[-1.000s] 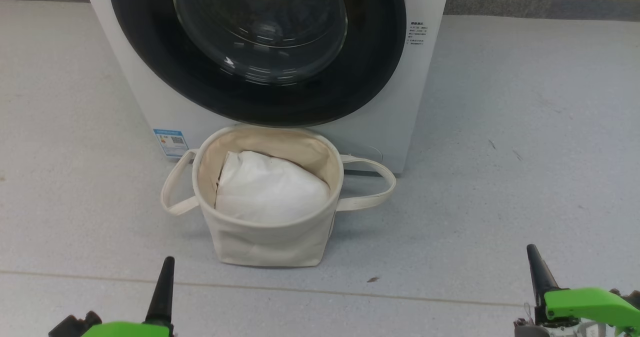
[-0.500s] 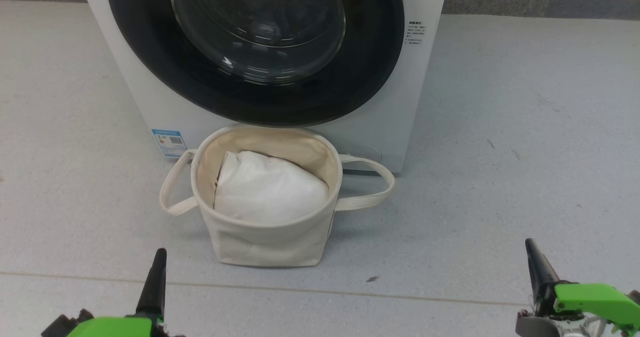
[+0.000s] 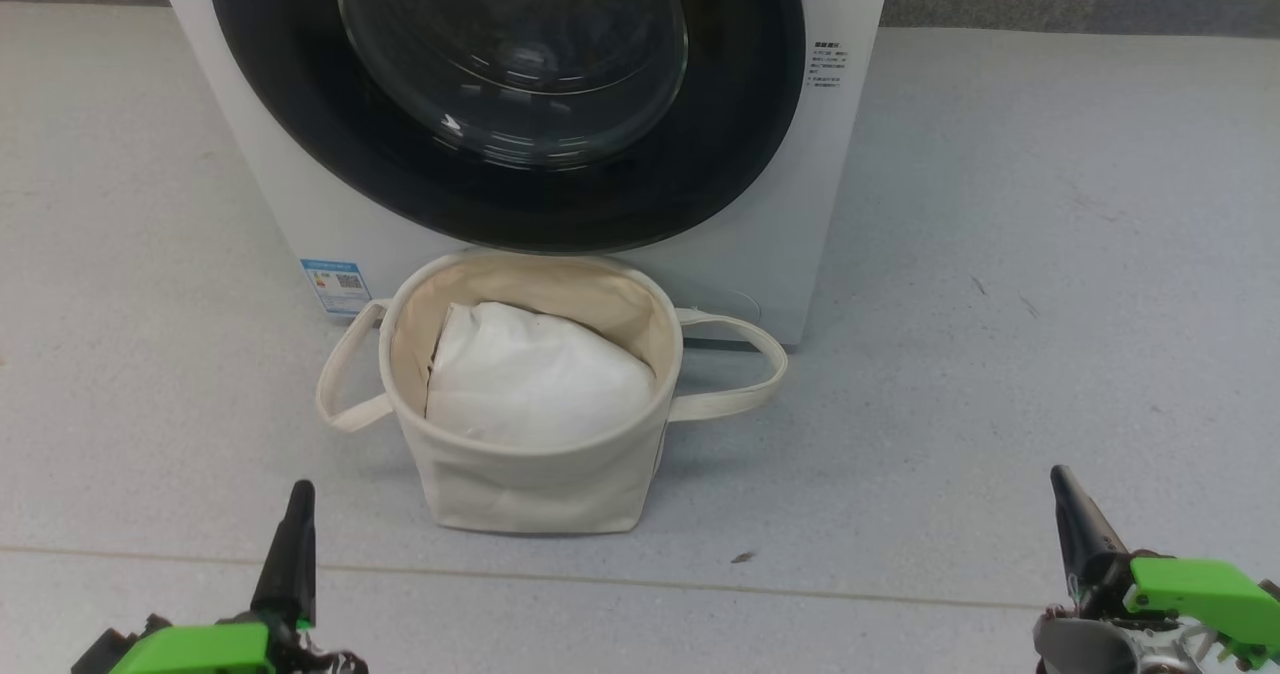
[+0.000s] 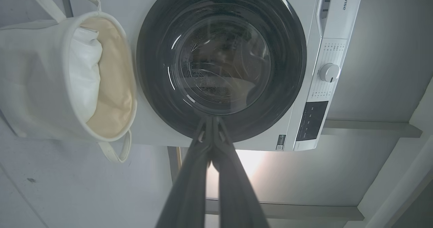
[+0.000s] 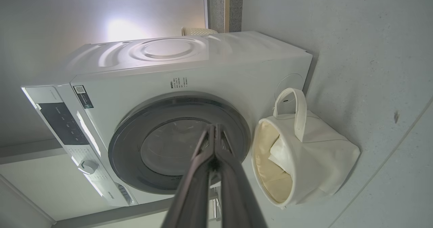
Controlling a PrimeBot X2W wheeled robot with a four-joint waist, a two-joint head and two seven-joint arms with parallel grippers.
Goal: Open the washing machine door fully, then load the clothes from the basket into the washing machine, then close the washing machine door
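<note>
The white washing machine (image 3: 270,194) stands ahead with its door (image 3: 740,124), black-rimmed around bulging glass, shut flat against the front. The cream basket (image 3: 520,484) sits on the floor touching the washer's base, both loop handles drooping sideways. A plain white cloth (image 3: 535,384) lies on top inside it; the clothes are hidden. My left gripper (image 3: 298,489) is shut and empty, low and left of the basket. On the far right my right gripper (image 3: 1060,474) is shut and empty too. In both wrist views the fingers (image 4: 211,119) (image 5: 213,128) meet at their tips, aimed at the door.
Grey floor spreads on both sides of the washer, with a seam line (image 3: 800,589) running across just beyond my grippers. A blue label (image 3: 335,286) marks the washer's lower left corner. The control dial (image 4: 329,72) and dark panel sit at the washer's top.
The left gripper has drifted left and slightly up in the head view. The right gripper's tip has risen a little. The picture itself has shifted slightly; the basket and door have not moved.
</note>
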